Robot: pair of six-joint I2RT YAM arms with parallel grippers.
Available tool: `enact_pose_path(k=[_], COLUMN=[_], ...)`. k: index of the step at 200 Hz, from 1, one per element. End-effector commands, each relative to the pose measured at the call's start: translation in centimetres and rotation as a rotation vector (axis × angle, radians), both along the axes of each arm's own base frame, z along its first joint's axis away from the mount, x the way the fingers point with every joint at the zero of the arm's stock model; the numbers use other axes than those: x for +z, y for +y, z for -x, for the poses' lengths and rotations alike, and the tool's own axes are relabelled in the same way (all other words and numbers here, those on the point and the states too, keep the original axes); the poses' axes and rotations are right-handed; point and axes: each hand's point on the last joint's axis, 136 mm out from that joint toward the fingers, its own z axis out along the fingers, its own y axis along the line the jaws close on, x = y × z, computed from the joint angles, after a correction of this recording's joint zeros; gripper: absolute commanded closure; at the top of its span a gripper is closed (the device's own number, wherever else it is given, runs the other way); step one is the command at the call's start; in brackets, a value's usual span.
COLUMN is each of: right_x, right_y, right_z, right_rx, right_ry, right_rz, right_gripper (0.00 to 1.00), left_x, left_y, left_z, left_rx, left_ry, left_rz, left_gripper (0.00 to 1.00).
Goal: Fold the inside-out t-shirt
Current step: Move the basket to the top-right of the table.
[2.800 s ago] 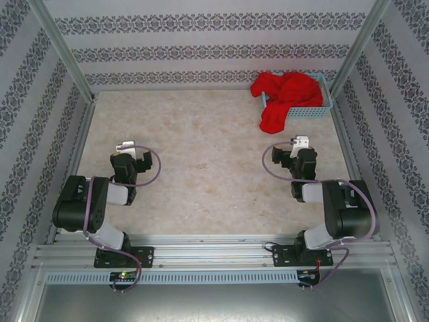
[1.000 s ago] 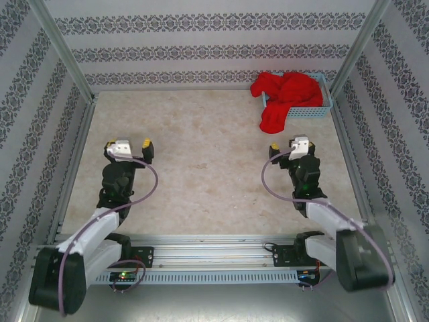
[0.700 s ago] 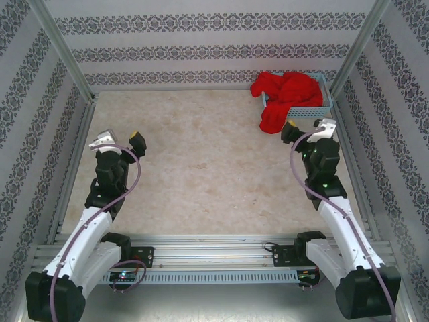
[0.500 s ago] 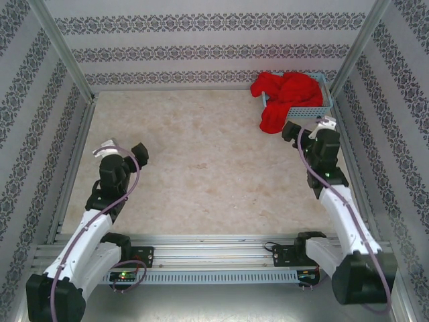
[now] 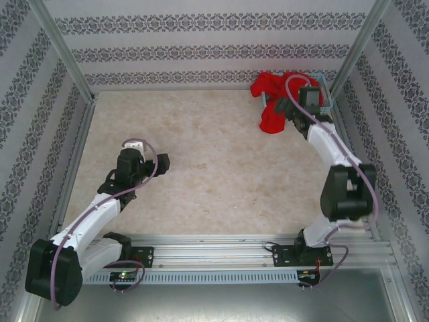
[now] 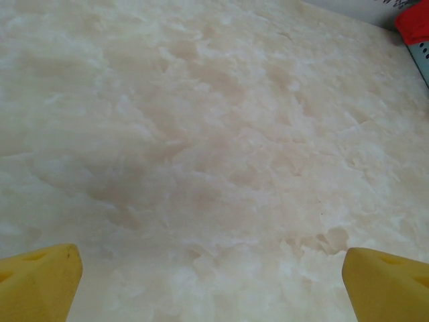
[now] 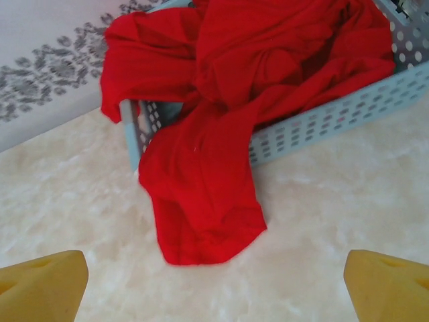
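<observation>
Red t-shirt (image 7: 221,100) spills out of the light blue basket (image 7: 322,124) at the upper right of the bench (image 5: 201,168). One end is draped onto the bench. The right claw (image 7: 214,285), fingers apart, hangs just before it. The left claw (image 6: 214,282), likewise apart, sits well apart at centre left.

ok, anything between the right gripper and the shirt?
Nothing. The right wrist view shows bare table between the open right gripper and the shirt end draped out of the basket.
</observation>
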Motion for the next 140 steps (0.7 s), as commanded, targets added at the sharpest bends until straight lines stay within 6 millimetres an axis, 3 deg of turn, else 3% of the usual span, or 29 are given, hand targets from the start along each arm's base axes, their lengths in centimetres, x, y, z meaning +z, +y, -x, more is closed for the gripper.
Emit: enact_pose_path(k=[1, 31, 75, 108, 140], right_x=[-1.3, -3.1, -5.4, -7.9, -10.2], right_y=[-1.3, -1.9, -4.8, -6.1, -7.7], right_z=[-2.0, -5.3, -8.7, -10.1, -9.8], right_rx=[-0.038, -0.041, -0.129, -0.151, -0.201], right_ry=[0.106, 0.184, 0.274, 0.353, 0.413], right_rz=[0.09, 0.134, 0.226, 0.246, 0.197], right_gripper=[0.02, 0.02, 0.02, 0.02, 0.02], left_x=[0.6, 0.0, -0.3, -0.5, -0.6], left_y=[-1.0, -1.0, -1.1, -0.9, -0.7], left_z=[-0.3, -0.4, -0.4, -0.5, -0.6], left_rx=[-0.06, -0.066, -0.066, -0.053, -0.045], left_ry=[-0.052, -0.054, -0.081, -0.082, -0.083], left_rz=[-0.017, -0.039, -0.035, -0.051, -0.059], left_gripper=[0.0, 0.0, 0.0, 0.0, 0.0])
